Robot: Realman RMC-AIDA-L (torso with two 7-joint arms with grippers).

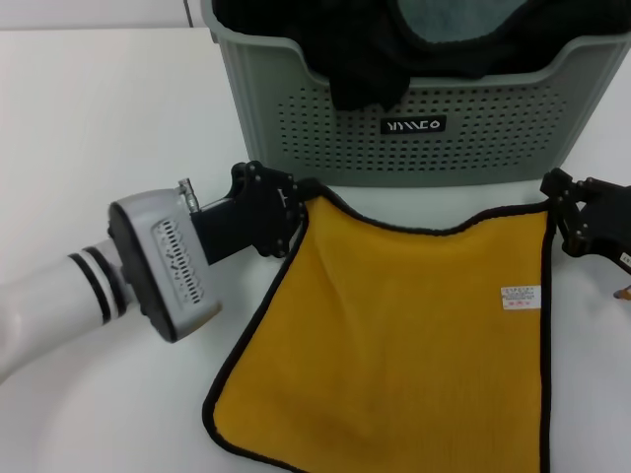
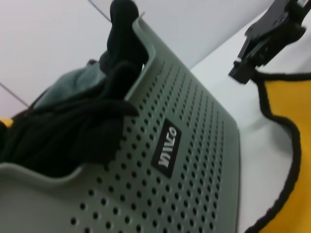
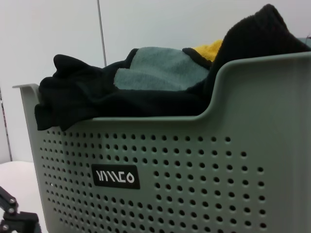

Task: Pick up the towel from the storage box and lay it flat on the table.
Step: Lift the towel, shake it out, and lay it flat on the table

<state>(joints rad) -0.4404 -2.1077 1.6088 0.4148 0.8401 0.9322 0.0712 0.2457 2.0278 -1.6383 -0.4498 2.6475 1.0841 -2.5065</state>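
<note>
In the head view the towel (image 1: 404, 335) lies spread yellow side up on the white table (image 1: 89, 118), just in front of the storage box (image 1: 414, 128), its black stitched edging running round it and a small white label (image 1: 521, 297) near its right edge. The left gripper (image 1: 296, 209) sits at the towel's far left corner with its black fingers closed on the edging there, the arm reaching in from the table's left side. The right gripper (image 1: 564, 212) is at the towel's far right corner, its fingers pinched on that corner as well. The box stands toward the table's far edge, with a black cloth (image 1: 370, 49) draped over its front rim above the logo label (image 1: 413, 125), and a grey-green cloth (image 1: 454, 20) behind it. In the left wrist view the perforated wall of the box (image 2: 194, 160) fills most of the picture, the black cloth (image 2: 63, 136) heaped inside, and beyond it the right gripper (image 2: 243, 73) holds the towel's (image 2: 296, 145) black-edged yellow corner just above the table. In the right wrist view the box (image 3: 194, 184) is seen from the front, black (image 3: 97, 102) and grey-green cloths piled to its rim and a bit of yellow fabric showing at the back; the left gripper (image 3: 12, 216) shows at the lower corner
</note>
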